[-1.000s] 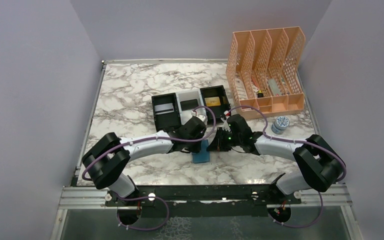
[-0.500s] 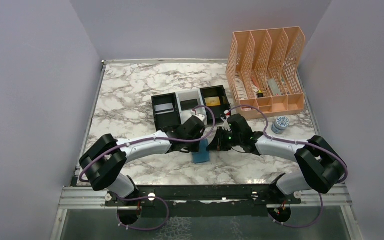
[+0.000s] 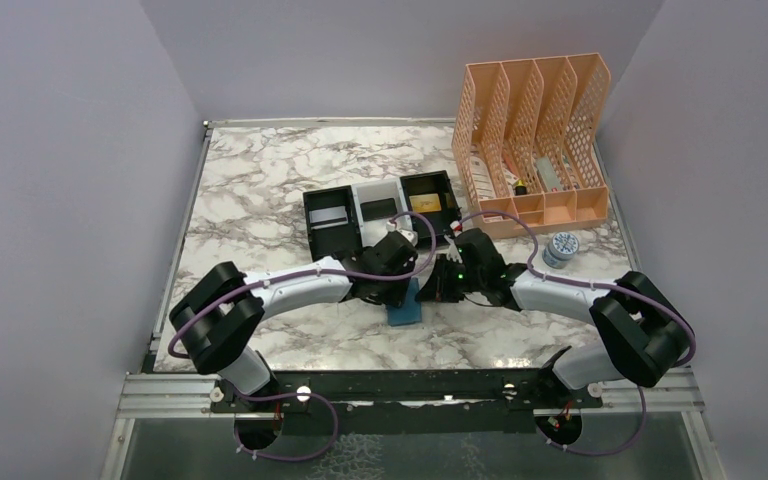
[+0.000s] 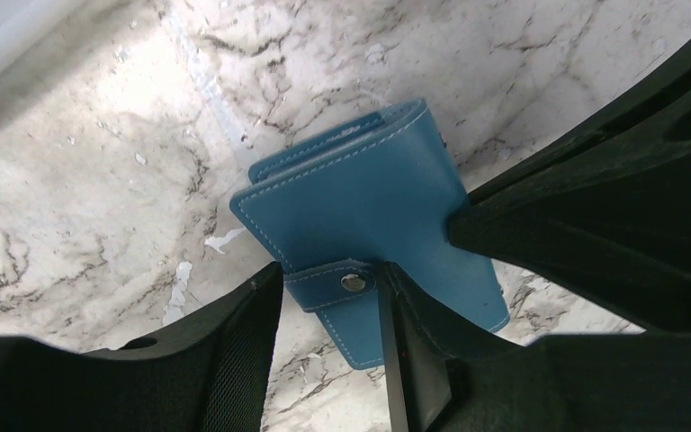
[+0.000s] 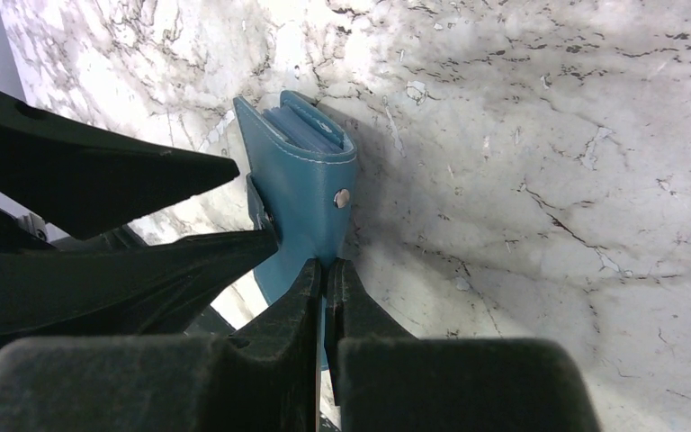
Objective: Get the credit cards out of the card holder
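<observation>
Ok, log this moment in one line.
wallet: closed, strap unsnapped | right hand: shut on wallet edge | left hand: open, straddling strap

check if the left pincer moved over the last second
Yes. Against the unmoved black-and-white tray, the left pincer has shifted slightly to the right in the top view.

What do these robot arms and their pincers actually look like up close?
The left arm and right arm match: smooth white tube-like links between chunky black joints, with a purple cable looping along each. A small green light glows near the right wrist. The left gripper and right gripper have two matte black, wedge-shaped fingers each.
</observation>
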`<action>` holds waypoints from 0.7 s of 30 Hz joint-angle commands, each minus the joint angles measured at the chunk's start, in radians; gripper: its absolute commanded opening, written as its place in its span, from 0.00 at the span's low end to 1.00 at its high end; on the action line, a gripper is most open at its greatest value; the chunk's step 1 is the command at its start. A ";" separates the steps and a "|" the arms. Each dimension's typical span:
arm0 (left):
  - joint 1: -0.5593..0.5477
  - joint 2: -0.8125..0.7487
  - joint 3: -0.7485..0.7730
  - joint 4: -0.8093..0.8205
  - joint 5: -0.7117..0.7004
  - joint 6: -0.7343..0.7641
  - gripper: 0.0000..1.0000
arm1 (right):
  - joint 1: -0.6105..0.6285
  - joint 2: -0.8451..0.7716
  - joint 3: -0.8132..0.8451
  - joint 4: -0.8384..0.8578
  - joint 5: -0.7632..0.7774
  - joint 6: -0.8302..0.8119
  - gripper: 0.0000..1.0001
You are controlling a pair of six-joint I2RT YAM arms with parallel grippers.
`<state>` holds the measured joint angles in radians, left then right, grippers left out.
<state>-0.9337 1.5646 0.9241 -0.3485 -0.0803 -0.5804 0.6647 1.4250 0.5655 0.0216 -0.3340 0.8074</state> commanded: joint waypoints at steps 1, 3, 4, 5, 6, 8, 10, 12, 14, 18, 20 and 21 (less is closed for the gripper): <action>-0.019 -0.003 -0.041 -0.028 0.009 -0.004 0.47 | 0.000 0.003 0.025 -0.003 0.044 0.001 0.01; -0.019 0.000 -0.047 -0.029 0.004 -0.005 0.46 | 0.000 0.005 0.029 0.000 0.040 0.006 0.01; -0.020 0.006 -0.048 -0.029 -0.002 -0.002 0.44 | 0.000 0.006 0.030 0.001 0.038 0.007 0.01; -0.019 0.010 -0.045 -0.028 -0.006 -0.001 0.41 | 0.001 0.004 0.030 0.001 0.039 0.009 0.01; -0.019 0.012 -0.044 -0.027 -0.012 -0.006 0.36 | 0.000 0.000 0.031 0.000 0.041 0.013 0.01; -0.020 0.012 -0.038 -0.028 -0.019 -0.008 0.25 | 0.000 -0.011 0.025 0.000 0.053 0.019 0.01; -0.021 -0.001 -0.043 -0.028 -0.040 -0.017 0.22 | -0.001 -0.022 0.019 -0.001 0.064 0.021 0.01; -0.020 -0.013 -0.052 -0.028 -0.065 -0.019 0.18 | 0.000 -0.023 0.019 -0.003 0.068 0.018 0.01; -0.021 -0.023 -0.058 -0.028 -0.086 -0.022 0.12 | 0.000 -0.020 0.023 -0.009 0.066 0.016 0.01; -0.021 -0.042 -0.066 -0.032 -0.123 -0.031 0.10 | 0.000 -0.020 0.020 -0.011 0.061 0.013 0.01; -0.020 -0.046 -0.057 -0.043 -0.151 -0.029 0.13 | 0.000 -0.023 0.019 -0.012 0.062 0.013 0.01; -0.020 -0.044 -0.050 -0.050 -0.164 -0.022 0.15 | 0.001 -0.025 0.016 -0.011 0.062 0.014 0.01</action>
<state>-0.9592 1.5394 0.8799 -0.3370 -0.1322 -0.6109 0.6647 1.4261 0.5678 0.0128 -0.3084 0.8192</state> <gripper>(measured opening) 0.125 0.028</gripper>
